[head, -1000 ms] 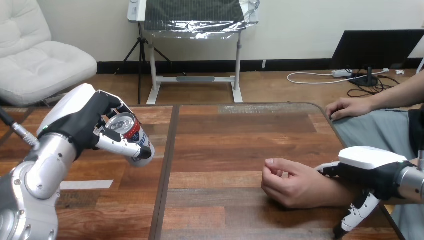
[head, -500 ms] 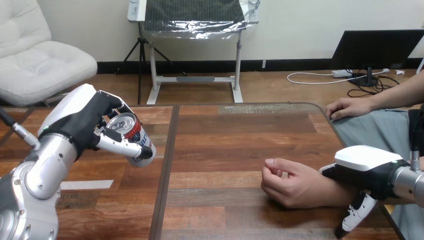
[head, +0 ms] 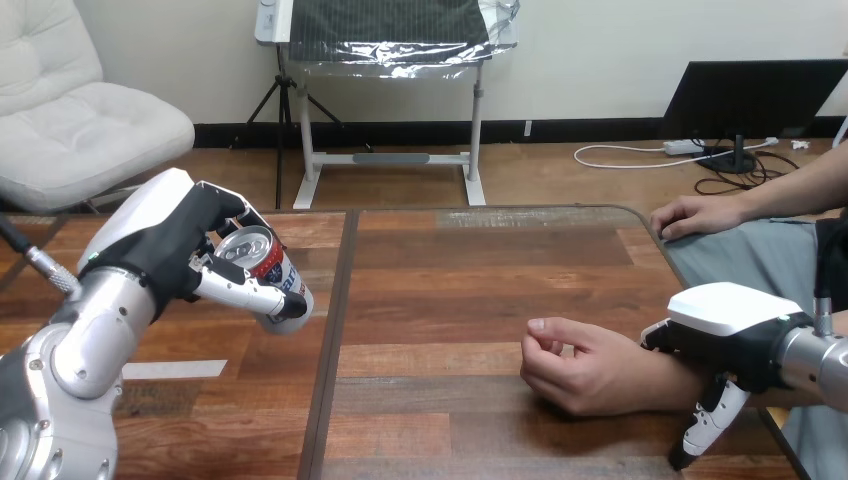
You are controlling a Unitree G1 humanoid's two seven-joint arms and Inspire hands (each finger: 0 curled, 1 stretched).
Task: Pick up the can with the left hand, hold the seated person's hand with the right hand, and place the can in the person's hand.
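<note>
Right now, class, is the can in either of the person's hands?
No: the left robot hand grips the can, well apart from the person's near hand.

**Lighting Conditions**

Bright, even illumination from above; soft shadow beneath the person's hand on the tabletop; pale sheen across the tabletop's far planks; highlights on the can lid and left forearm.

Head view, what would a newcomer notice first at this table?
At the view's left, the robot's left hand is held over the wooden table, its fingers curled round a tilted red, white and blue metal can. At the lower right, the person's nearer hand rests loosely curled on the table, with the robot's right hand lying over its wrist.
</note>
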